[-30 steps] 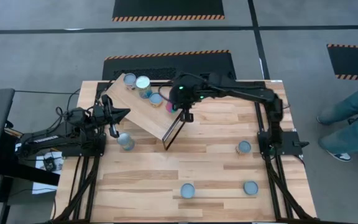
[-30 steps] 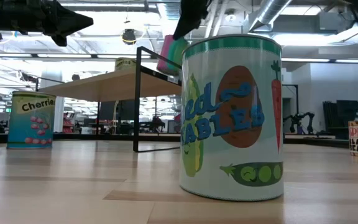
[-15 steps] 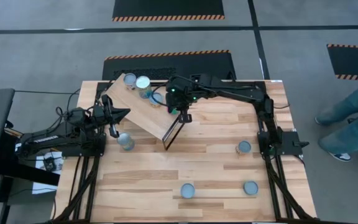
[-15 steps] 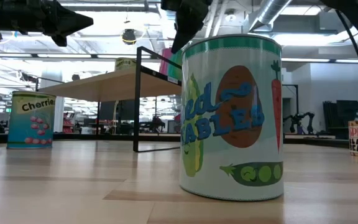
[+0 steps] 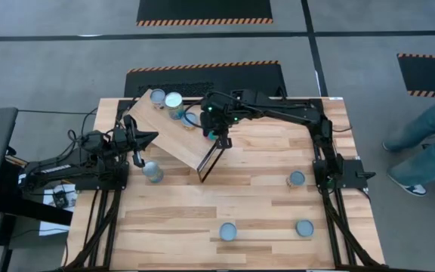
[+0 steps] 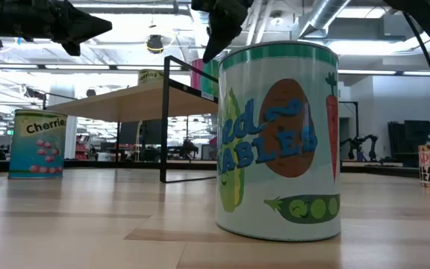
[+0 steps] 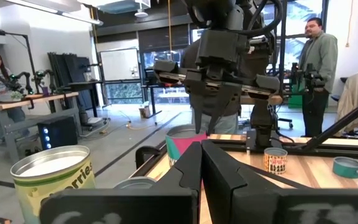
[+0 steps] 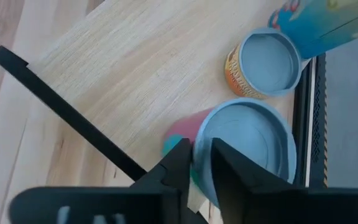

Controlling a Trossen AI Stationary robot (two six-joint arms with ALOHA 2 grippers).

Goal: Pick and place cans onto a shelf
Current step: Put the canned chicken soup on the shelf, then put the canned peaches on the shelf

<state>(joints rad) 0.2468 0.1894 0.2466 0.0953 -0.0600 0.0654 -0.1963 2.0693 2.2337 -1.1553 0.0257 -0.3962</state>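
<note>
- Shelf (image 5: 174,128) — a light wood board set slantwise at the worktop's (image 5: 263,219) far left, its dark-framed end (image 5: 210,160) facing the middle of the worktop.
- Right gripper (image 5: 219,136) — reaches across from the right arm's base to the shelf's right edge. In the right wrist view its fingers (image 8: 179,163) straddle the rim of a pink-and-teal can (image 8: 244,146) and open to let it go; the can sits on the shelf board (image 8: 123,81).
- Neighbouring cans on the shelf — an orange-labelled can (image 8: 265,62) stands just beside the pink-and-teal one, and a taller blue-labelled can (image 8: 319,25) lies next beyond it. From above, two silvery tops (image 5: 174,100) show near the shelf's far end.
- Left gripper (image 5: 146,137) — waits at the worktop's left edge beside the shelf, fingers pressed together, pointing towards the shelf; its wrist view looks straight at the right arm's gripper over the pink can.
- Loose cans on the worktop — one just below the left gripper (image 5: 152,172), labelled "Cherries" in the low view (image 6: 36,143); one near the right arm's base (image 5: 297,179); two along the near edge (image 5: 227,231) and (image 5: 303,227).
- Obstruction — a mixed-vegetables can (image 6: 278,138) fills the low view's middle, hiding at most the shelf's right end behind it.
- Surroundings — a person's legs (image 5: 425,143) stand on the floor to the right of the worktop.
</note>
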